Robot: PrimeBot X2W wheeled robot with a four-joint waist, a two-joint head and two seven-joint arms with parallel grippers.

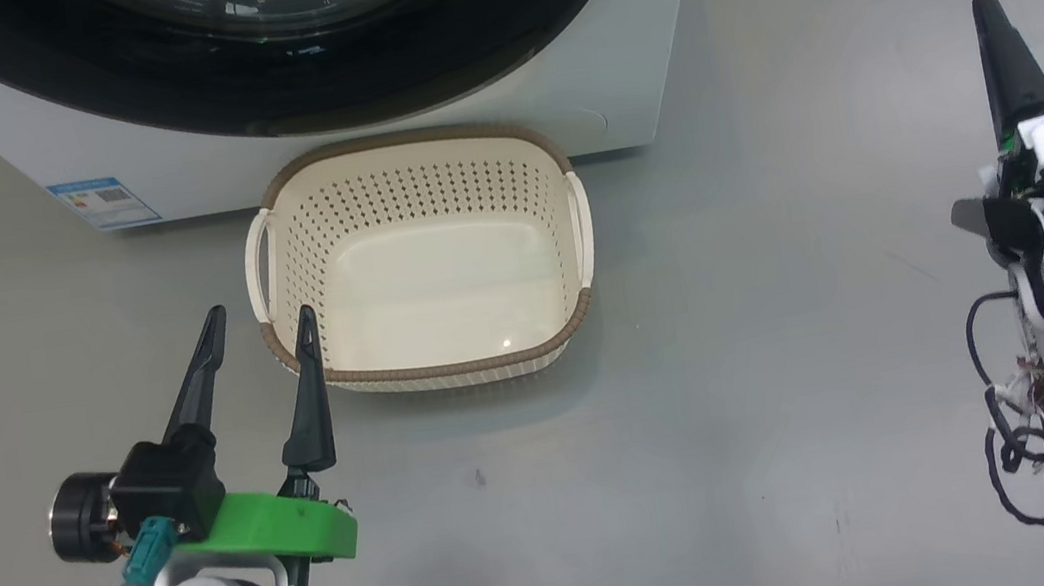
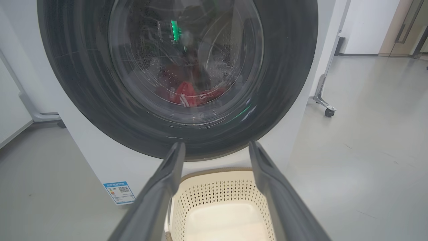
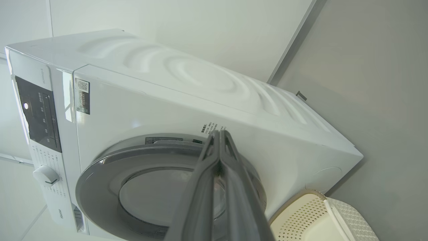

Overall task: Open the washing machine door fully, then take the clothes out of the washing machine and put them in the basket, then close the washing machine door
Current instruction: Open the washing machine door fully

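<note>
the washing machine [image 1: 163, 169] stands with its door [image 2: 284, 83] shut and the empty basket [image 1: 411, 138] just in front of it. the left wrist view shows the clothes [image 2: 185, 95] inside, red behind the glass, and the right wrist view adds the machine's control panel [image 3: 38, 110]. the left jaws are spread wide and the right jaws pressed together, both empty. i'd catch the door's edge and swing it wide above the basket.
</note>
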